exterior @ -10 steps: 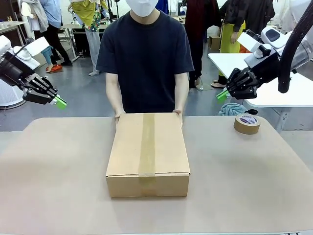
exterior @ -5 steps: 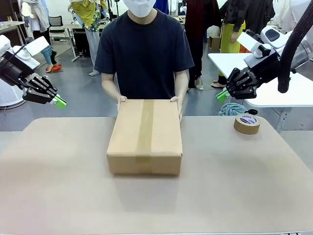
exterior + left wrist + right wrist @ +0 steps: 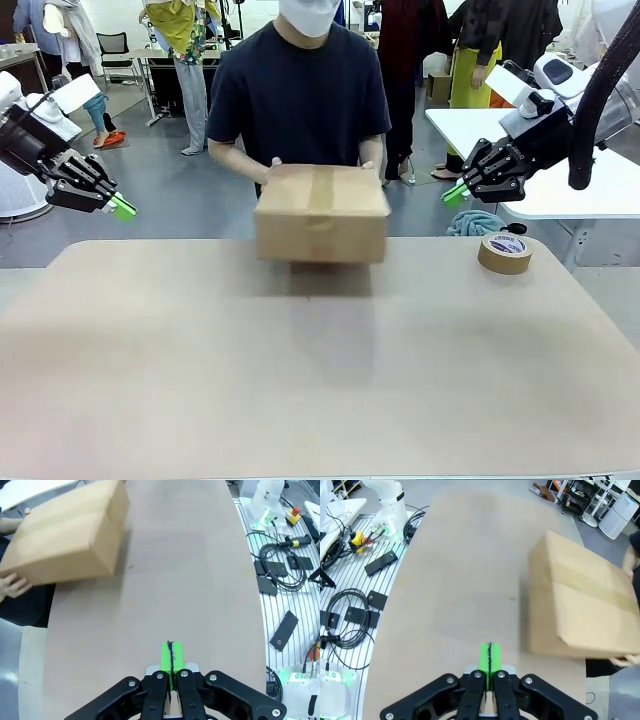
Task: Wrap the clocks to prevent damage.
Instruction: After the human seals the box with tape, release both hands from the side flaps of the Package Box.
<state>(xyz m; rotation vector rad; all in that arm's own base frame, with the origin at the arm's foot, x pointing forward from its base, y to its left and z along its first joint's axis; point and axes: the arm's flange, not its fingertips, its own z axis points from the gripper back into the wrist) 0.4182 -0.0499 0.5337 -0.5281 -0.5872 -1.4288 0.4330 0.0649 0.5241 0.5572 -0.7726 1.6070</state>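
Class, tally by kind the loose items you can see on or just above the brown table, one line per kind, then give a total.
Cardboard box, lifted off the table in the person's hands: 1
Roll of brown tape: 1
Total: 2

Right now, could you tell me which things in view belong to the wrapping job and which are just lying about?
Belonging to the job:
- brown cardboard box sealed with tape, lifted off the table in the person's hands
- brown roll of packing tape

Lying about:
- crumpled teal cloth behind the roll
- black cables and boxes beside the table
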